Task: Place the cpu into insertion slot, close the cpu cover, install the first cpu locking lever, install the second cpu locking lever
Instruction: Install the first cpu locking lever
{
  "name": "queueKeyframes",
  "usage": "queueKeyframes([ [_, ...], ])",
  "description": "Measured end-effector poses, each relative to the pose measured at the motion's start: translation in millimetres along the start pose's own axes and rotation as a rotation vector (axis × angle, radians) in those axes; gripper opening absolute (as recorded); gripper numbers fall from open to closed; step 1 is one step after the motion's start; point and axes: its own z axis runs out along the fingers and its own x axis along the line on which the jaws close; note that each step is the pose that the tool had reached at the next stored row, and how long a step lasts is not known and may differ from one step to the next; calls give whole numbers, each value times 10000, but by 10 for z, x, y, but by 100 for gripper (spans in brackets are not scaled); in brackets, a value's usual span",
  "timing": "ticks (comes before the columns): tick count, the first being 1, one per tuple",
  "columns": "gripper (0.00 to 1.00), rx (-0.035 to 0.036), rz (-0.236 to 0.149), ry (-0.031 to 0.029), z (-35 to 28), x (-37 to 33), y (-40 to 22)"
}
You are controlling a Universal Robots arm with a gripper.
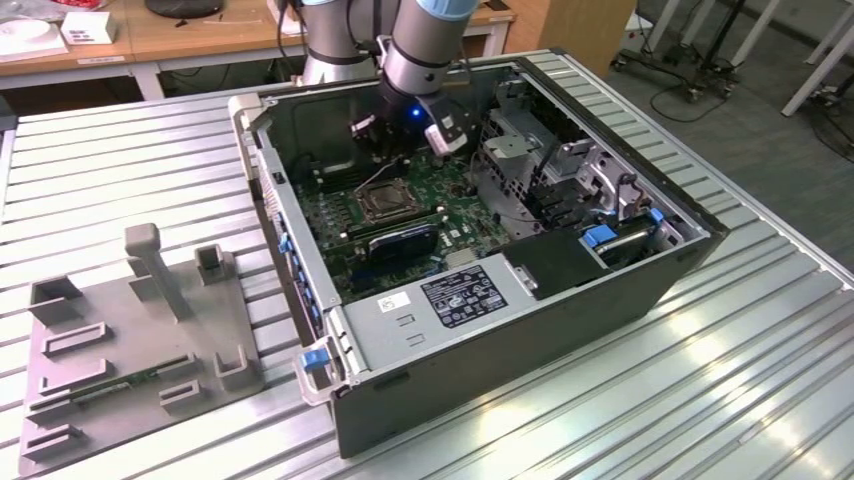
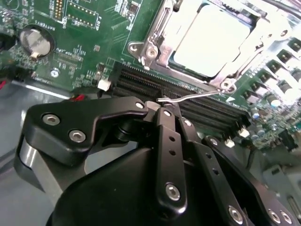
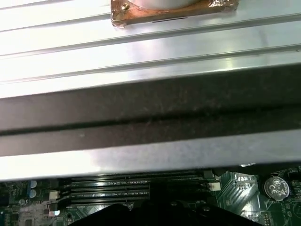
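Cpu [image 2: 209,40] seated in insertion slot [image 1: 379,203], cpu cover [image 2: 160,33] down; gripper [image 2: 171,113], jaws pressed together, met locking lever [image 2: 193,96], seemingly unlatched.

Matt grey metal cpu [image 2: 209,40]; glossy, seemingly steel cpu cover [image 2: 159,40].

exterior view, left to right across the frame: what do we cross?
Grey fixture tray → blue latch on the case's front corner → cpu socket → white label → blue tab at the drive bays.
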Motion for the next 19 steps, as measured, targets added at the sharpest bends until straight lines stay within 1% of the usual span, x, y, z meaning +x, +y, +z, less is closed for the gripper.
queueKeyframes([
  [3, 11, 1, 0, 1, -78, 10, 18],
  [8, 11, 0, 0, 1, -184, 25, 42],
  [19, 11, 0, 0, -2, -376, 50, 86],
])
